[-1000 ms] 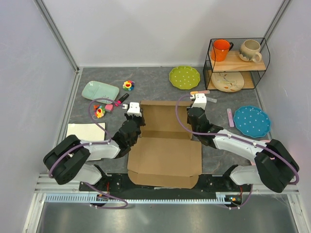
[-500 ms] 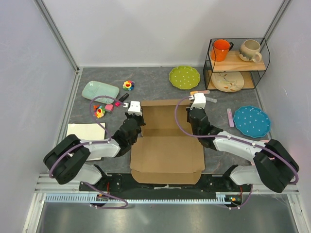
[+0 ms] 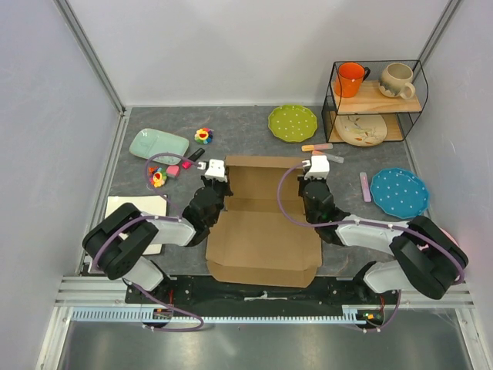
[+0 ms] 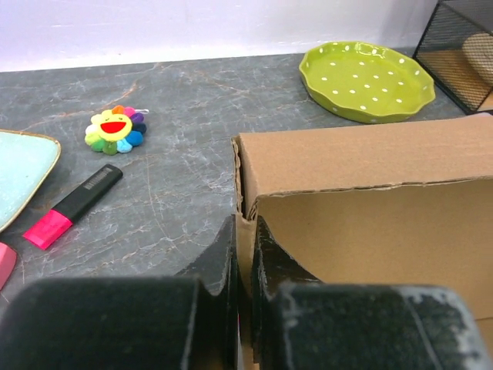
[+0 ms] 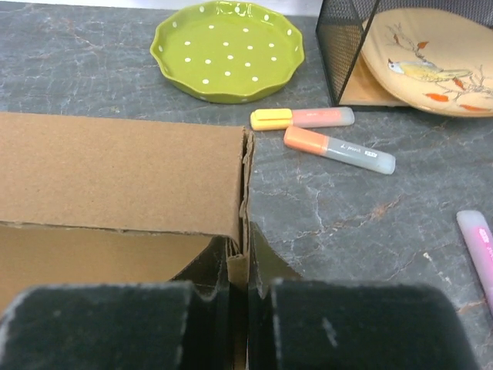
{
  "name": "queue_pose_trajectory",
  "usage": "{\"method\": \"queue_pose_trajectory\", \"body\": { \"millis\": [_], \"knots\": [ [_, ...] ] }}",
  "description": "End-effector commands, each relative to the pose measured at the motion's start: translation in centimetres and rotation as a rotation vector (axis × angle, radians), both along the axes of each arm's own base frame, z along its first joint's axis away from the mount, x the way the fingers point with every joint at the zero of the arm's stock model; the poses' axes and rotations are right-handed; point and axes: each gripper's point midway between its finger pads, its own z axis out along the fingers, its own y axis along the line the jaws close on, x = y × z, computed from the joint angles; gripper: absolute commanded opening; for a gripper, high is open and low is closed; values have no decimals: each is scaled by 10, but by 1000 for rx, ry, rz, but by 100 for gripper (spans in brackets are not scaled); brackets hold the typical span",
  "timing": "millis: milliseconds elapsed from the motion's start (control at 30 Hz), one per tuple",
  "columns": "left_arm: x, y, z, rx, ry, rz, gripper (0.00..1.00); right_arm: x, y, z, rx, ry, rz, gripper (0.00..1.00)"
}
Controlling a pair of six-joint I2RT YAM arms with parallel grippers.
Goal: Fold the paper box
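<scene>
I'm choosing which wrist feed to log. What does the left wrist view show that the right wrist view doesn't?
Only left wrist: flower toy, pink highlighter, mint tray corner. Only right wrist: yellow-capped highlighter, orange highlighter, pale pink marker. Both: green dotted plate, paper box, black wire rack, and a tool pinching a box wall, the left tool in one, the right tool in the other.
</scene>
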Motion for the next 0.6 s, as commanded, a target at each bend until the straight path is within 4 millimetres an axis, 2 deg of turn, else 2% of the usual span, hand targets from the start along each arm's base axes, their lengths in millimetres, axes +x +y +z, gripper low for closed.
{"method": "queue_pose_trajectory", "body": {
  "millis": [0,33,67,133,167,200,300,333,367,400,467,500,533,567],
  "knots": [
    [-11,4,-7,-17,-34,-31,2,-5,-2,1,116,-32,-23,6],
    [-13,8,-8,-19,-38,-22,2,-9,-2,-10,109,13,-16,10],
    [-15,11,-10,-17,-41,-16,2,-12,-1,-8,131,17,-10,23],
    [-15,15,-6,-5,-60,-3,2,-19,-3,-17,151,52,-1,36],
    [-14,15,-4,-2,-65,0,2,-22,-3,-11,170,44,6,46],
    [-13,14,-1,-8,-72,2,2,-24,-3,-10,181,50,11,51],
    [-10,16,10,19,-97,14,2,-35,-5,-7,161,93,41,64],
    [-10,17,12,26,-102,18,2,-38,-4,1,175,88,55,68],
    [-10,17,14,26,-107,21,2,-42,1,1,176,109,95,75],
    [-9,19,16,27,-110,32,2,-47,2,-3,175,155,108,78],
    [-9,20,18,30,-111,40,2,-59,10,3,213,184,171,84],
    [-8,22,18,30,-108,54,2,-67,8,-6,207,226,180,85],
    [-9,23,18,29,-103,59,2,-74,8,5,254,201,197,87],
    [-9,23,16,30,-97,65,2,-79,8,6,270,202,213,96]
  ]
}}
